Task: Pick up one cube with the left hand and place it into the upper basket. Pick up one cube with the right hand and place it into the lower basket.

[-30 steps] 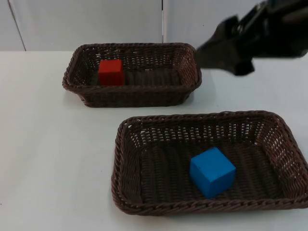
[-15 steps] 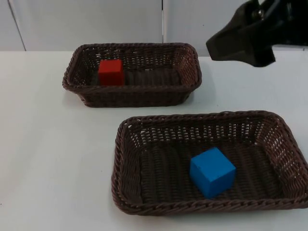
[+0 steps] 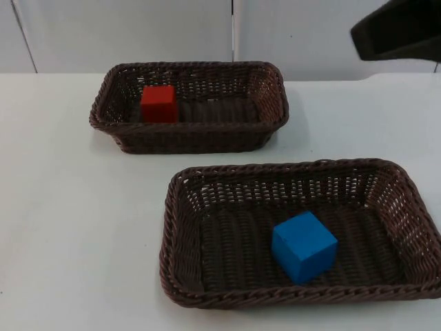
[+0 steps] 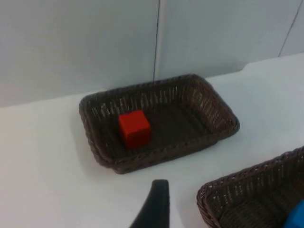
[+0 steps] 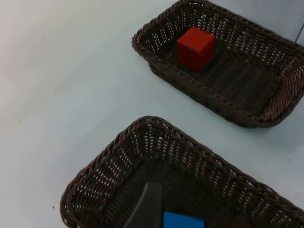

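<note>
the red cube [image 3: 159, 103] sits in the upper wicker basket [image 3: 275, 103], the blue cube [image 3: 304, 246] in the lower wicker basket [image 3: 172, 227] at lower right. both look light, rigid, flat-faced: i'd pinch opposite faces. i cannot tell how open my pincers are.

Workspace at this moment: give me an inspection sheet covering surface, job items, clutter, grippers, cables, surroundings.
Surface: white table, bare around the baskets.
Job's things: red cube lies in the upper basket, toward its left end; blue cube lies in the lower basket, near the middle. Both baskets stand apart on the table.
Clutter: nothing seen.
Grippers: the right arm is raised at the upper right, over the table's far edge; a black fingertip of the right gripper stands above the lower basket; a fingertip of the left gripper stands above the table near the upper basket.
Cables: nothing noted.
Surroundings: grey partition wall behind the table.
</note>
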### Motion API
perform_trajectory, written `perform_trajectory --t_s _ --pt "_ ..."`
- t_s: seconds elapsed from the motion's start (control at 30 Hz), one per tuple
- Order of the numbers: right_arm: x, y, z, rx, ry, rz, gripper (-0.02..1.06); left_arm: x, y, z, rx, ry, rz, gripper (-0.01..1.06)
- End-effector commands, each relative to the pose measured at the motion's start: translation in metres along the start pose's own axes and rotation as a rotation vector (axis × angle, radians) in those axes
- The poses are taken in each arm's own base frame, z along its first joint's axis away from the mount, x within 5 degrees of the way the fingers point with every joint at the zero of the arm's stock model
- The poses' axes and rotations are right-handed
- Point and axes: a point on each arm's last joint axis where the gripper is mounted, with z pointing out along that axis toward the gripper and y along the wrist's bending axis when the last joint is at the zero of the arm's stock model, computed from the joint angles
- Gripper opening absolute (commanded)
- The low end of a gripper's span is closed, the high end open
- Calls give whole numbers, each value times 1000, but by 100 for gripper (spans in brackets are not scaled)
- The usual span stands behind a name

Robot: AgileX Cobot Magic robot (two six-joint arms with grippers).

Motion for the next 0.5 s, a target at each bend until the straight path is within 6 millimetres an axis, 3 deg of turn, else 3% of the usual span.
perform_trajectory --t_s 0.0,0.27,0.47 --pt "0 1 -11 -3 -3 -17 80 4 -2 -10 3 -1 23 81" --pt "9 2 -32 -3 -42 -16 80 11 -8 -37 -1 -35 73 81" --pt "35 4 -49 -2 -52 -6 80 19 -14 -60 8 -76 97 81"
